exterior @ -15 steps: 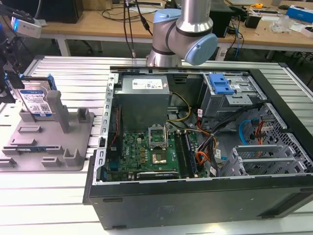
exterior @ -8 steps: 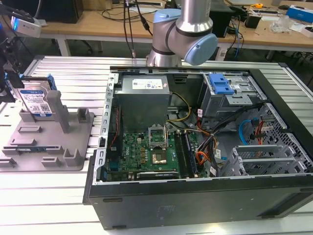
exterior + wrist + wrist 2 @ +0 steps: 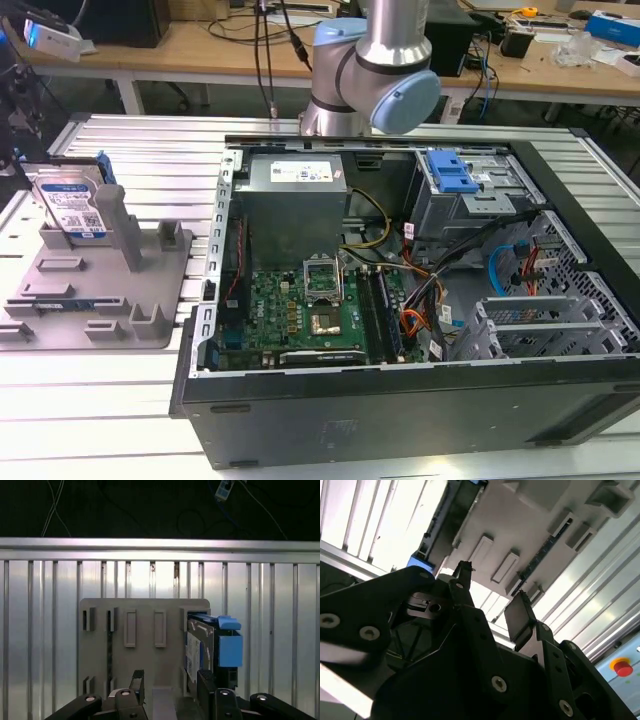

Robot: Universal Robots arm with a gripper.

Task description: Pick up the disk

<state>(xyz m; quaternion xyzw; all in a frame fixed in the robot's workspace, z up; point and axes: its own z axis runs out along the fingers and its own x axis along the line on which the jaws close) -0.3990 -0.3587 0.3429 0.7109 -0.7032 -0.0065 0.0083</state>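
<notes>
First wrist view: gripper [image 3: 170, 687] jaws seen apart, empty; disk [image 3: 200, 650], stood on edge in fixture [image 3: 160, 285] at exterior view's left, is lined up with one finger [image 3: 206, 685], so edge strike is risked.

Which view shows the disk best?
Exterior view: the disk leans in the grey fixture, label face toward the camera. First wrist view shows it edge-on, blue rail visible. Second wrist view gives a blue sliver, possibly its rail.
</notes>
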